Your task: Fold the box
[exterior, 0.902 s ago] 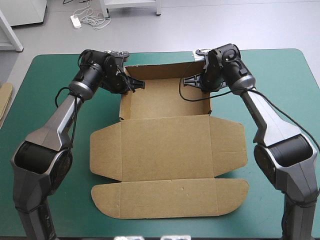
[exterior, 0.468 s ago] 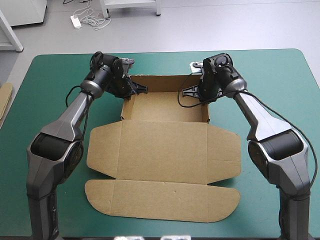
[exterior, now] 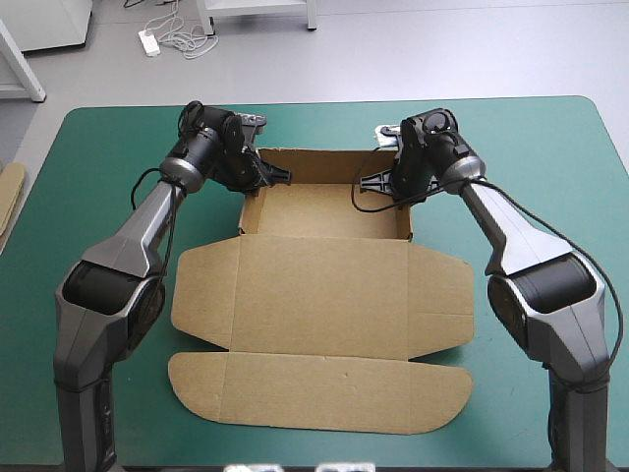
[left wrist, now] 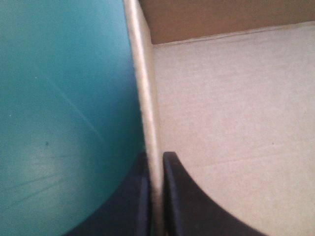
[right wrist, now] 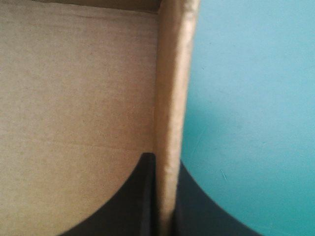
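At the box (exterior: 324,285) — left tool (left wrist: 156,158), right tool (right wrist: 166,158) pinching its side walls

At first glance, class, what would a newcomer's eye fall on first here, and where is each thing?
The brown box fills the middle of the teal-green table: its far part stands as an open tray, its lid lies flat toward the near edge. The left gripper pinches the tray's left wall, the right gripper its right wall.

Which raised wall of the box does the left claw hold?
The left side wall of the brown cardboard box; the right claw pinches the right wall, and the far wall is untouched.
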